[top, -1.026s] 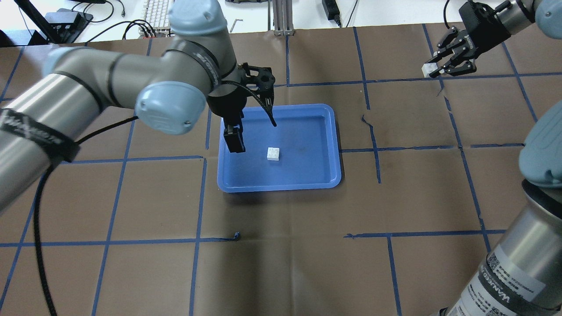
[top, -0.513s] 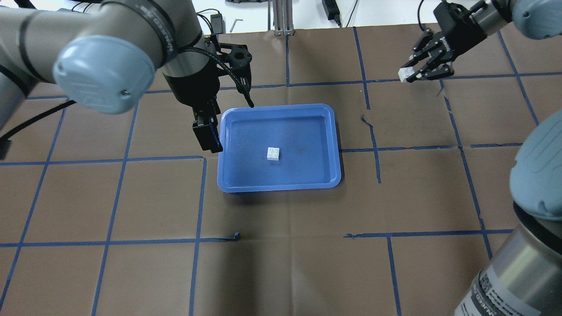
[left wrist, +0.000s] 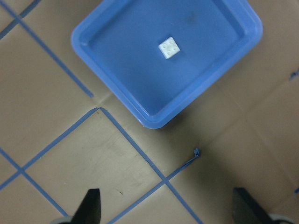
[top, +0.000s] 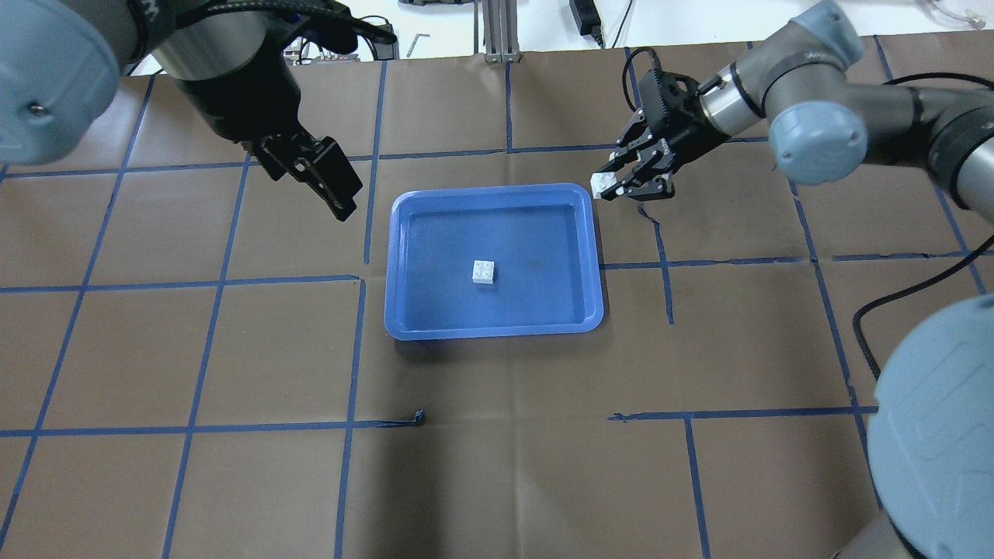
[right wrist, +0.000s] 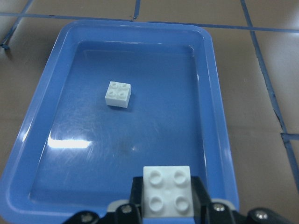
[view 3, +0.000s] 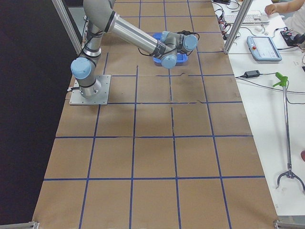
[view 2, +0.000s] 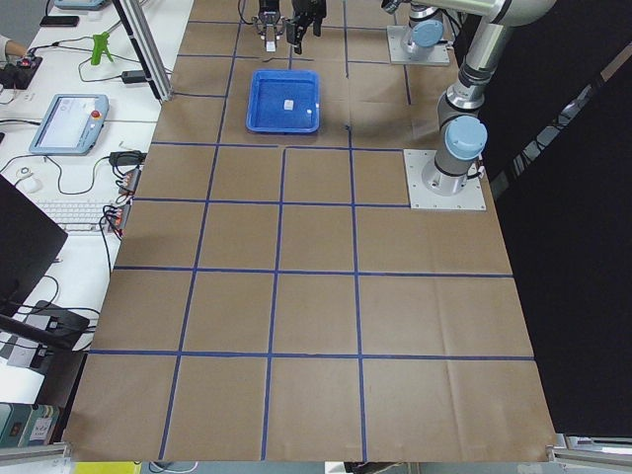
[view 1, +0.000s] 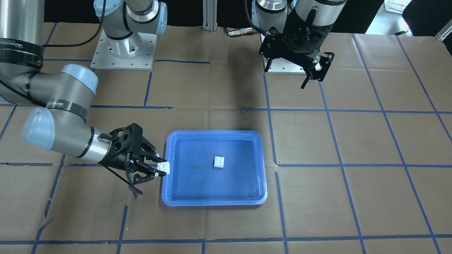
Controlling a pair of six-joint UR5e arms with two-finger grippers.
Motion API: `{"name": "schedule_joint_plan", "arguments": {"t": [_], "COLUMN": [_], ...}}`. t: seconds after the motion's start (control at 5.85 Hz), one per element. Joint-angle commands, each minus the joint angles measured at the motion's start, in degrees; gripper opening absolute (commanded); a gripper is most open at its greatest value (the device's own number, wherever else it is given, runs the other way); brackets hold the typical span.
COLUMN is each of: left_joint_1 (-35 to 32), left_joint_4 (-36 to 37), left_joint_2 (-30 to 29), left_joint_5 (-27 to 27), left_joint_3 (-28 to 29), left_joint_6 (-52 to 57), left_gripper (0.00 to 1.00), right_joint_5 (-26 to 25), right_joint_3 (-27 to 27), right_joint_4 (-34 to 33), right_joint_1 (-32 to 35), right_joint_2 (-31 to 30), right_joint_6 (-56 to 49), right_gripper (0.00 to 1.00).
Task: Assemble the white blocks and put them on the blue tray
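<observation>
The blue tray (top: 494, 332) lies at mid-table. One white block (top: 484, 272) sits studs-up on its floor, near the middle. My right gripper (top: 604, 186) is shut on the second white block (top: 600, 185) and holds it just outside the tray's far right corner. In the right wrist view the held block (right wrist: 167, 191) is studs-up over the tray's rim (right wrist: 219, 116), with the other block (right wrist: 118, 94) ahead. My left gripper (left wrist: 168, 212) is open and empty, raised left of the tray; one of its fingers (top: 334, 186) shows in the overhead view.
Brown paper with a blue tape grid covers the table. A loose tape end (top: 419, 417) sticks up in front of the tray. A keyboard, cables and a metal post (top: 497, 31) lie beyond the far edge. The arm bases (view 1: 122, 49) stand on the robot's side.
My right gripper has carried its white block left, from the far right to the tray's far right corner. My left gripper has drawn back left, off the tray.
</observation>
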Motion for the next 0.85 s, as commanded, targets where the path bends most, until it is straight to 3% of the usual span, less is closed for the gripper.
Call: {"name": "schedule_joint_plan", "arguments": {"t": [0.0, 0.34, 0.68], "left_joint_1": [1.45, 1.81, 2.25], "left_joint_4": [1.95, 3.53, 3.54], "left_joint_2": [1.40, 1.22, 1.40], "left_joint_5": [0.82, 1.09, 1.09], "left_joint_3": [-1.15, -1.16, -0.64], "left_joint_6": [-21.17, -21.86, -21.86], "left_gripper": [0.99, 0.99, 0.99], "right_joint_5": [-0.02, -0.46, -0.46], "right_joint_3": [11.41, 17.25, 17.10], "right_joint_4": [-24.01, -38.23, -40.30], "right_joint_1": [5.77, 9.82, 10.01], "right_joint_2": [0.17, 3.14, 5.61], "right_joint_6": [15.54, 21.67, 21.77], "right_gripper": [0.23, 0.23, 0.23]}}
